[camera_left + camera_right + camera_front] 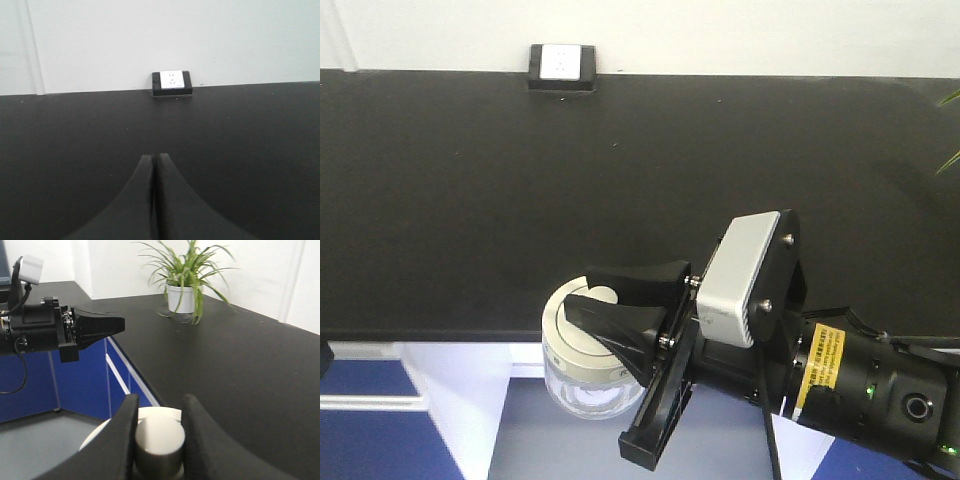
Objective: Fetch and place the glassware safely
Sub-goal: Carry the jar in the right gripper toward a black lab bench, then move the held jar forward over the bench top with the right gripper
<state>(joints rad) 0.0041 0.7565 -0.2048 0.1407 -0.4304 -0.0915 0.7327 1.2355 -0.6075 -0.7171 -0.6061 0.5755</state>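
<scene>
Nearest to us, the right gripper (582, 290) is clamped on the knob (159, 442) of the jar (582, 388), one black finger on each side. The jar hangs just off the table's front edge, over the gap by the blue cabinet fronts (30, 385), not set down.

Risk one: the hold is on the lid (563, 335) only. If the lid fits loosely, we judge the glass body could drop away and break. Risk two: the knob is a smooth, slick-looking round stub, so it could slip or swivel between the curved fingers. Risk three: a low approach could knock the glass against the edge of the table (470, 180).

Jar body: clear, squat, round glass. Lid: cream-white, round, stepped in rings, matte. Fingers: hard black, flared. Table: flat, matte black, hard, so a heavy set-down would be rough on glass.

Further out, the left gripper (154, 159) has its fingers pressed together on nothing, just off the table's front edge. Far back there is a white wall socket (560, 63) in a black surround. A leafy potted plant (182, 282) in a white pot stands at the far end.
</scene>
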